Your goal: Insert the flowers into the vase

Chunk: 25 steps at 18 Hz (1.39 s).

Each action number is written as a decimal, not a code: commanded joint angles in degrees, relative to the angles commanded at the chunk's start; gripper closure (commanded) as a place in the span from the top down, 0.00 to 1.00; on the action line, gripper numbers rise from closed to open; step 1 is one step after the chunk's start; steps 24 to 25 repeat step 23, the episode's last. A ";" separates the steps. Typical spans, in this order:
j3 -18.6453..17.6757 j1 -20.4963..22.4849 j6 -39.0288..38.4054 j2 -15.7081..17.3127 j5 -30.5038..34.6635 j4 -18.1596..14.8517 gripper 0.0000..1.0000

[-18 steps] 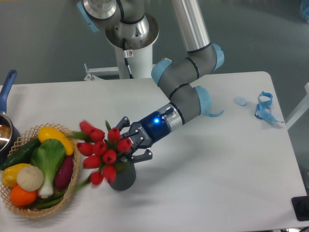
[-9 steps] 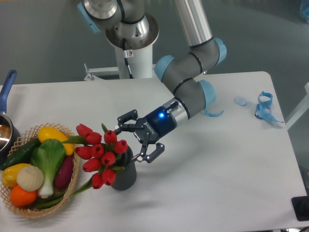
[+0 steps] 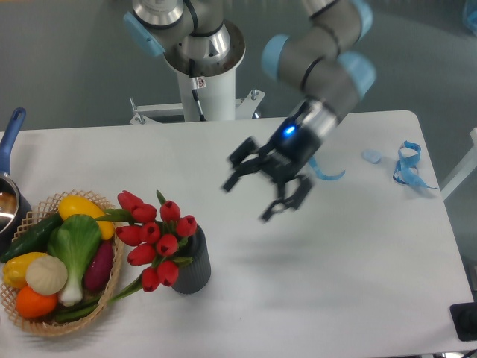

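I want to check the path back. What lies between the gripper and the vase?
Only bare white table shows in the camera view between the open gripper and the vase; the flowers lean left.

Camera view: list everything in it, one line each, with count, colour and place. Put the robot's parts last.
tulips: one bunch, red buds with green leaves, in the vase, leaning left toward the basket
vase: one, dark grey, front left of the table
basket: one, tan wicker, far left, full of vegetables
vegetables: several; yellow, green, white, orange, purple; in the basket
pot: one, blue handle, left edge, partly cut off
ribbon: one, blue, right rear
small disc: one, pale blue, left of the ribbon
table: one, white
arm: one, grey with blue joints, rear centre
end effector: one, black, open, above the table, right of the vase
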 joint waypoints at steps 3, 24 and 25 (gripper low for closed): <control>3.17 1.67 -5.12 1.50 5.32 -0.17 1.00; 9.52 10.64 36.36 8.71 31.43 -24.96 1.00; 9.52 10.64 36.36 8.71 31.43 -24.96 1.00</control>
